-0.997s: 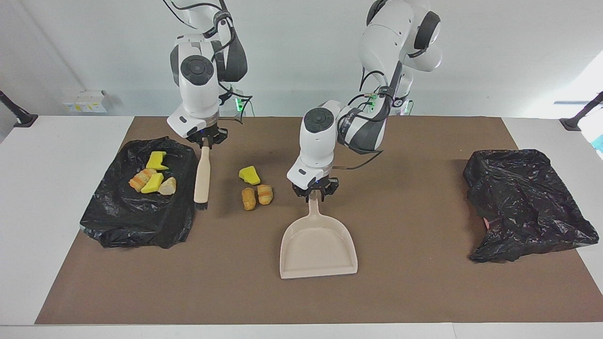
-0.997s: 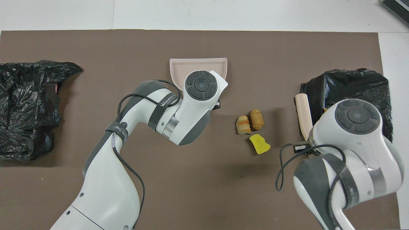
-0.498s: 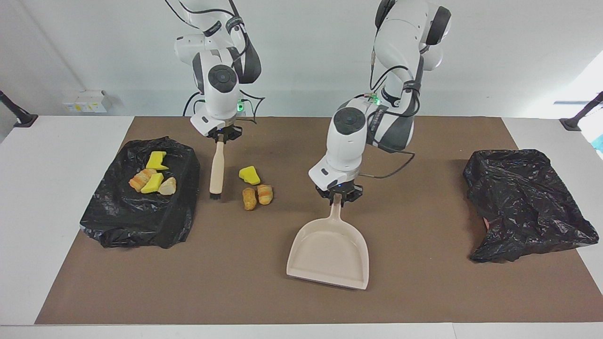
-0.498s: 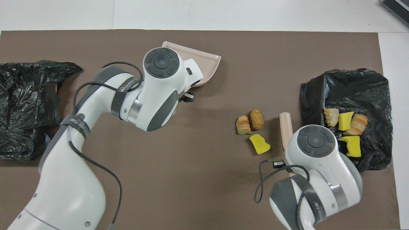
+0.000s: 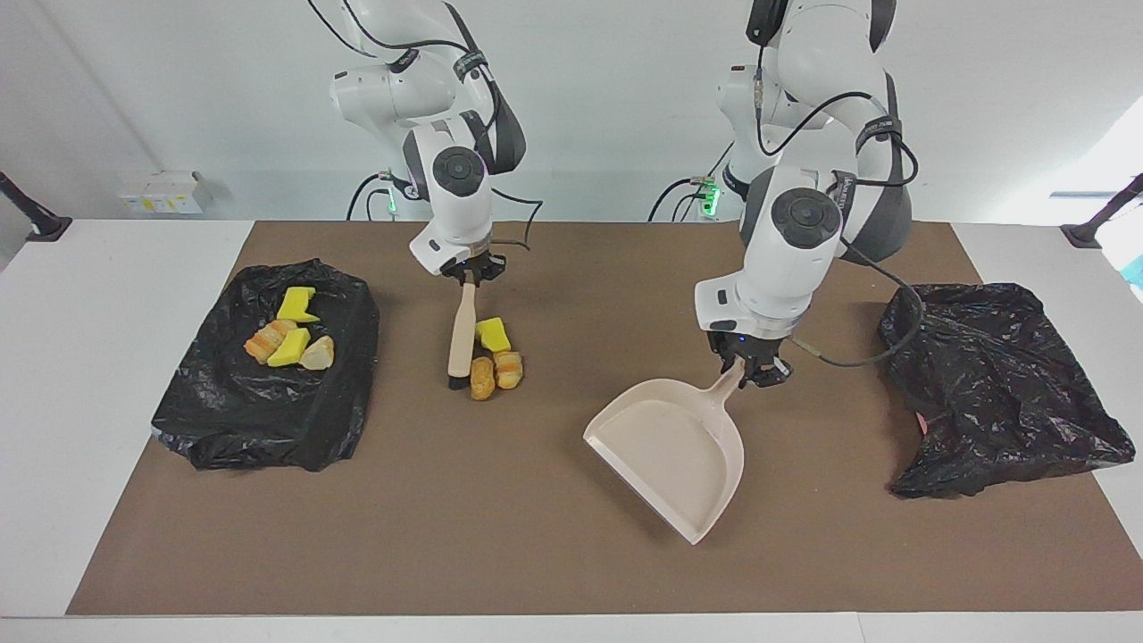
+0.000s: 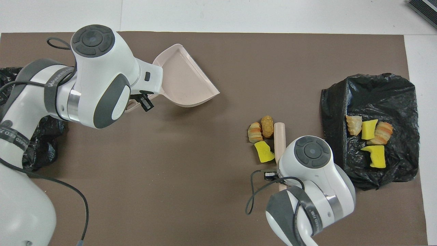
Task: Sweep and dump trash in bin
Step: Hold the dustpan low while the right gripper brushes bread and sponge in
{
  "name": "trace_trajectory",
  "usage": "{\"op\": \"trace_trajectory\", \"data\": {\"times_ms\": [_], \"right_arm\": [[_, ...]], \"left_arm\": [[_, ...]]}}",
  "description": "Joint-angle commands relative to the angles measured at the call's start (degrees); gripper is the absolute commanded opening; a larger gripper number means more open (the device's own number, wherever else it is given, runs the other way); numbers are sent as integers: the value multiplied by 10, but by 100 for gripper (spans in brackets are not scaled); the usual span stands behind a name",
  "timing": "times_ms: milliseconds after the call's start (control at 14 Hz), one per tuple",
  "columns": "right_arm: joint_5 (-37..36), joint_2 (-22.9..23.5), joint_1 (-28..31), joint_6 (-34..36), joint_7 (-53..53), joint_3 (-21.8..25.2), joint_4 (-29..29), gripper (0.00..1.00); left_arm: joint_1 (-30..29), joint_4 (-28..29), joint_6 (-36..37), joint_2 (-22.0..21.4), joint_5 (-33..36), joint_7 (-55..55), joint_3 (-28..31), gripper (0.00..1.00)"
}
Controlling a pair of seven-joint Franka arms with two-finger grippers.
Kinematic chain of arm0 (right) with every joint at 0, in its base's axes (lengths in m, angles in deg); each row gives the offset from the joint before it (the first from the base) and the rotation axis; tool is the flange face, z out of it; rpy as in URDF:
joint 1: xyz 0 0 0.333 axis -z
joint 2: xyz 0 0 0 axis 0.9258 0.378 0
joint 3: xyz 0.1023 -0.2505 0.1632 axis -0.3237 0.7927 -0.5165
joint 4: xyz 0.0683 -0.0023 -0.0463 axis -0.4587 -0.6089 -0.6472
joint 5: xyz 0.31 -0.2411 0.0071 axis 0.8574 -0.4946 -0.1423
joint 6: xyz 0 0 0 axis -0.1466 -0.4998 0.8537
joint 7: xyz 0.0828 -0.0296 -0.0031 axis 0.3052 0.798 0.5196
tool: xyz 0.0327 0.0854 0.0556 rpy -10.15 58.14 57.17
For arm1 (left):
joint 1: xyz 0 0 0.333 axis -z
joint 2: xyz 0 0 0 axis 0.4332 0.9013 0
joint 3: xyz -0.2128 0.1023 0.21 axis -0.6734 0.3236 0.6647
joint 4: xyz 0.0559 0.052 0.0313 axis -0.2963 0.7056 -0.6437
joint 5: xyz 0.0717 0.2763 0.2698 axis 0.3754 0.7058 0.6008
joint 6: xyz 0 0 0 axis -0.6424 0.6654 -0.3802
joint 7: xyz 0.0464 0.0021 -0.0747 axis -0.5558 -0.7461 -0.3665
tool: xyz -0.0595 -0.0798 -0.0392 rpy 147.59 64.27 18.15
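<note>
Here, 3 scraps [image 5: 494,354], yellow, golden-brown, small

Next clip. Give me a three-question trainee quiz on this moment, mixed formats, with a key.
1. True or false: the dustpan already holds scraps.
2. How many scraps lie on the mat beside the brush?
3. Which gripper holds the dustpan's handle? A) left gripper B) right gripper

Key: 1. False, it is empty. 2. Three: a yellow chunk and two golden-brown pieces; four more sit on the black bag toward the right arm's end. 3. A; the right gripper holds the brush.
</note>
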Motion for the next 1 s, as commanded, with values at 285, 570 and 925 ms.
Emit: {"op": "trace_trajectory", "data": {"times_ms": [285, 570, 925], "right_arm": [[-6, -18, 4, 43, 68, 7, 57, 0], [-47, -27, 45, 46, -39, 2, 30, 0], [-61, 24, -18, 19, -35, 1, 17, 0]], "left_arm": [[34, 136, -82, -75, 74, 244, -3, 0], [87, 220, -126, -111, 107, 229, -3, 0], [111, 239, -120, -115, 107, 159, -4, 0]]}}
